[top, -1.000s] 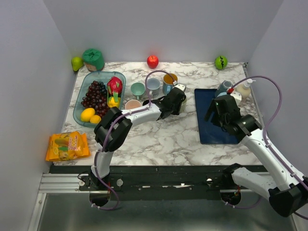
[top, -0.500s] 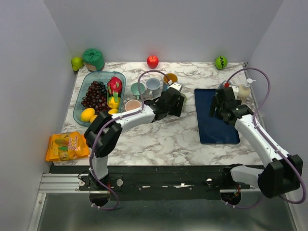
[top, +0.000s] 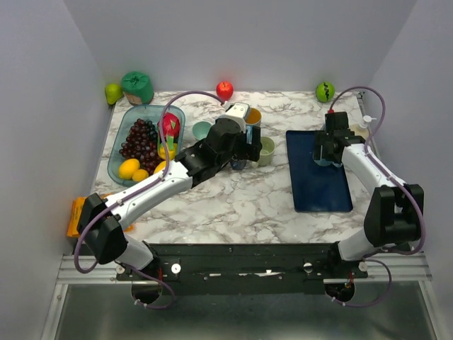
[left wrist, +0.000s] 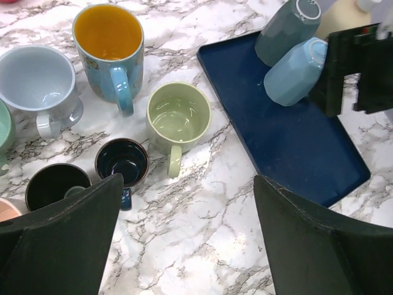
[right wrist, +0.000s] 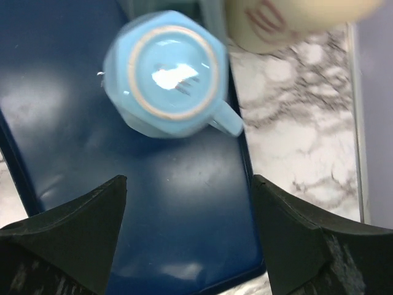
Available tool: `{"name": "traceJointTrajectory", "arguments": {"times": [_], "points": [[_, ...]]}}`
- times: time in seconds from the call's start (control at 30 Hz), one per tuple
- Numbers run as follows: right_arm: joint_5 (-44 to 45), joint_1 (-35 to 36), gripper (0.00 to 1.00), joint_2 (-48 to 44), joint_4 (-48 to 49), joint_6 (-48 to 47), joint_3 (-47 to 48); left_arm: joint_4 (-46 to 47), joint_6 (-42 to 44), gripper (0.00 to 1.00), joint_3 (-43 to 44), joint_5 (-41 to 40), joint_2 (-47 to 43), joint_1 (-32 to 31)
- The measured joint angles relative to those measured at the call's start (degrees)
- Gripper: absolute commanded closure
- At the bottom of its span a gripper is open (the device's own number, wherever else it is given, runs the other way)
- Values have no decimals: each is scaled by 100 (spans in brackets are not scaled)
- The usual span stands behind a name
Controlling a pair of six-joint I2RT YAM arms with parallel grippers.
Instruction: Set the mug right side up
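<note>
Toward the table's far left corner, a teal tray (top: 141, 110) of grapes and other fruit is sitting. Next, near the middle of the far edge, upright mugs are clustering, among them a pale green mug (left wrist: 178, 117). The left gripper (left wrist: 186, 203) is hovering over them, jaws spread wide and carrying nothing. Toward the far right corner a navy tray (right wrist: 123, 233) is lying. The light blue mug (right wrist: 163, 70) is resting on it upside down, base up, handle sticking out sideways, just beside a darker teal mug (left wrist: 285, 27). The right gripper (right wrist: 187, 184) is hanging directly above it, fingers fully parted and empty. The mug looks like glazed ceramic: rigid, fairly heavy, slick and easily chipped. Its faceted walls are offering flat faces for the pads, so gripping across the body, clear of the handle, seems safest.
</note>
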Motion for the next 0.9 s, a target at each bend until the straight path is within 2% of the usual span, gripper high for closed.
{"name": "traceJointTrajectory", "arguments": {"times": [0.17, 0.63, 0.9], "points": [[-476, -120, 11, 352, 114, -817, 31, -164, 94, 2, -66, 149, -369, 31], [-745, -273, 12, 935, 651, -2350, 9, -214, 254, 1, -437, 750, -920, 623], [-1714, -424, 23, 951, 634, -2531, 2, -208, 271, 1, -675, 942, -1154, 824]]}}
